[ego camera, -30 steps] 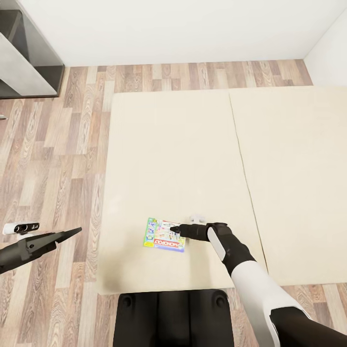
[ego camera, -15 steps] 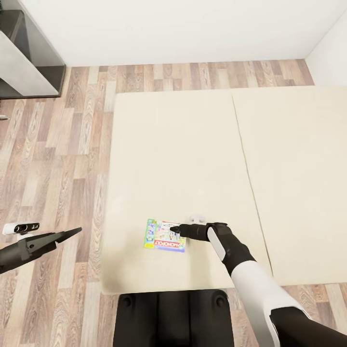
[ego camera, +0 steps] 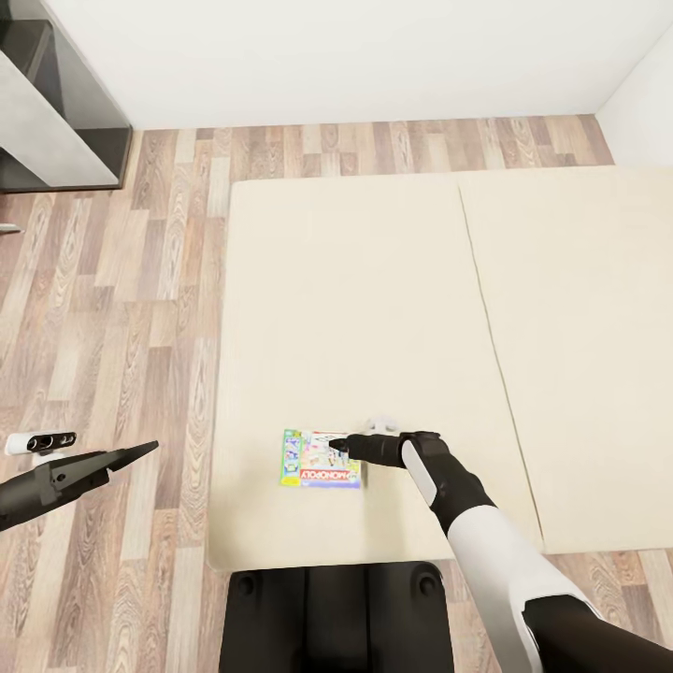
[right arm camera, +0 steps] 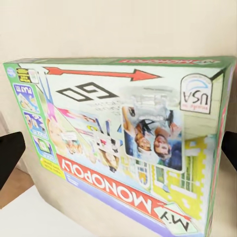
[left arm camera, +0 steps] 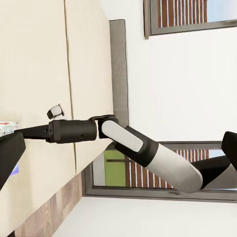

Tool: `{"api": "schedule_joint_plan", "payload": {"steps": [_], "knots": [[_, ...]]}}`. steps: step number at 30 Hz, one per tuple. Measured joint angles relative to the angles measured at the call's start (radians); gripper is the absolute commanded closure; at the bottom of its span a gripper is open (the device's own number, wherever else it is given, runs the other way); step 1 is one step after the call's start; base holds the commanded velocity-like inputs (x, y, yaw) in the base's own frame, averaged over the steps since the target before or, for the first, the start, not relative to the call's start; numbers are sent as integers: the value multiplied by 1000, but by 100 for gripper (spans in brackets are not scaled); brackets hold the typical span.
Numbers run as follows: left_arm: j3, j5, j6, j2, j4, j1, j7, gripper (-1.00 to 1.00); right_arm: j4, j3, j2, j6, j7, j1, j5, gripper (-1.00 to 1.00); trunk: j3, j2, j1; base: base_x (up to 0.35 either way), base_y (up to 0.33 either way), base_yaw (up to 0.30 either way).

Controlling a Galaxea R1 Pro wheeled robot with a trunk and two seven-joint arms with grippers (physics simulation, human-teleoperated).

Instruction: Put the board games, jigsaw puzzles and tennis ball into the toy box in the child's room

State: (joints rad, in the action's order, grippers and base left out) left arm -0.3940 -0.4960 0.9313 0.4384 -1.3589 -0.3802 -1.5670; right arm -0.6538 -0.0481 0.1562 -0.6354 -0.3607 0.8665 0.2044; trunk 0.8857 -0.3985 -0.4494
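Green-edged and lying flat near the bed's (ego camera: 374, 280) foot, the board game (ego camera: 321, 459) is being approached by the right gripper (ego camera: 342, 447), fingers spread wide; closing on its edge looks next.

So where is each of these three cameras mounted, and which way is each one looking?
Head view: on the robot's head, looking down at the bed and the board game; both arms and the dark base show.
Left wrist view: on the left arm, looking sideways across the bed at the right arm.
Right wrist view: on the right arm, looking along its dark fingers at the board game.
All three share the board game.
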Motion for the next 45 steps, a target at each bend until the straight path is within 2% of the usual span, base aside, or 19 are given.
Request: {"api": "schedule_joint_plan", "payload": {"steps": [45], "knots": [[0, 0, 0, 0, 0, 0, 0, -100, -5, -2, -3, 0, 0, 0, 0, -100, 0, 0, 0, 0, 1, 0]]}}
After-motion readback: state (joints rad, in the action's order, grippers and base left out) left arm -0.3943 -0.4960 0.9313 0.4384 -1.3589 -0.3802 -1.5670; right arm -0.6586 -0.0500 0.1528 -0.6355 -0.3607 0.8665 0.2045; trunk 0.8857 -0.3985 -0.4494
